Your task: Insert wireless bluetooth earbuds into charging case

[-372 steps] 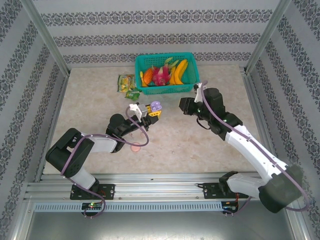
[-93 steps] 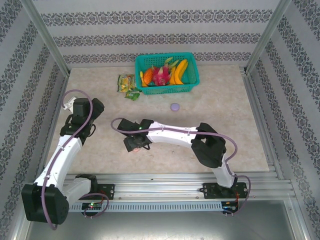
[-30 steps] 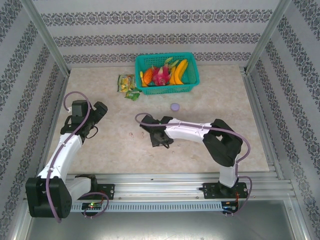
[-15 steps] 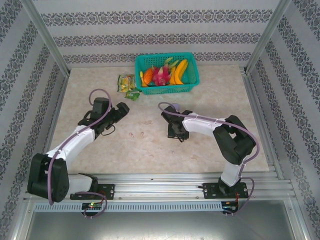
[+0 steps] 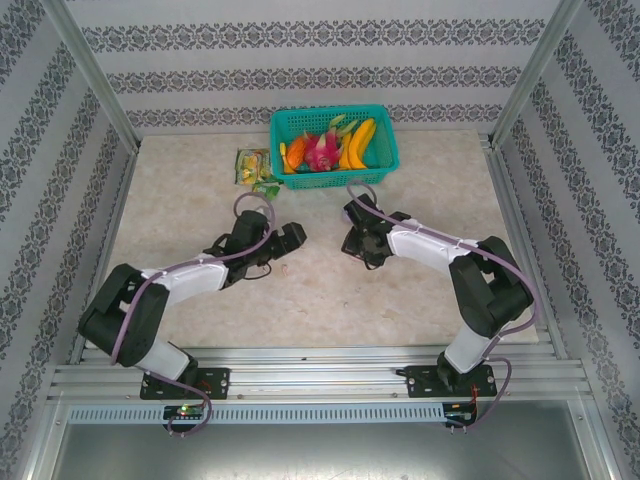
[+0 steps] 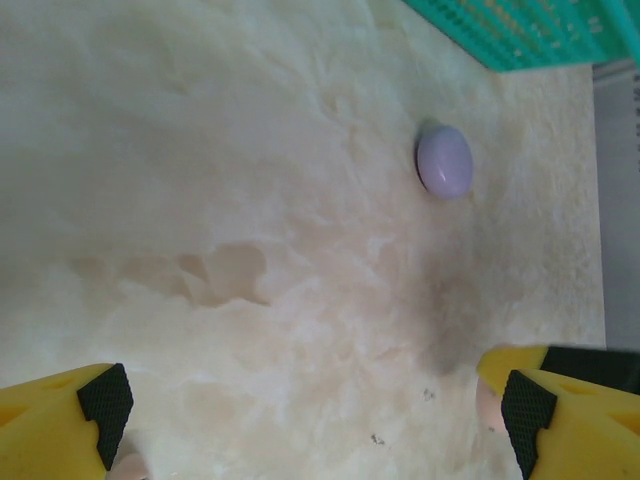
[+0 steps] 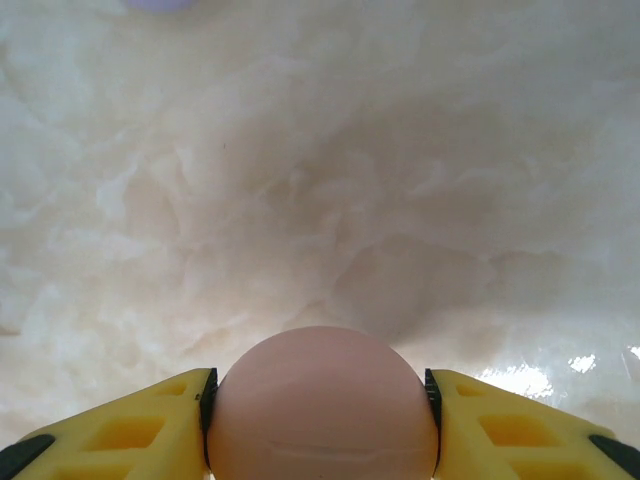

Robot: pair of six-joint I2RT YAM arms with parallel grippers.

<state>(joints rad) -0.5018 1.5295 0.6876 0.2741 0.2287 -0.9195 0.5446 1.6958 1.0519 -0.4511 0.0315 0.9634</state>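
Observation:
My right gripper (image 7: 320,415) is shut on a round pale pink charging case (image 7: 322,390), held just above the marble table. In the top view this gripper (image 5: 353,243) hangs at mid table, in front of the basket. A round lilac case (image 6: 444,160) lies shut on the table ahead of my left gripper (image 6: 310,400), and its edge (image 7: 160,3) also peeks in at the top of the right wrist view. The left gripper (image 5: 291,237) stands wide open with nothing between its fingers. A tiny pale pink bit (image 6: 487,405) sits by its left finger; I cannot tell if it is an earbud.
A teal basket (image 5: 334,180) of toy fruit stands at the back centre, its corner (image 6: 520,35) close beyond the lilac case. Small green and yellow packets (image 5: 254,170) lie left of the basket. Metal rails frame the table.
The right arm has carried the pink case from the front left to the middle, near the lilac case. The left arm has swung in from the left edge toward the centre.

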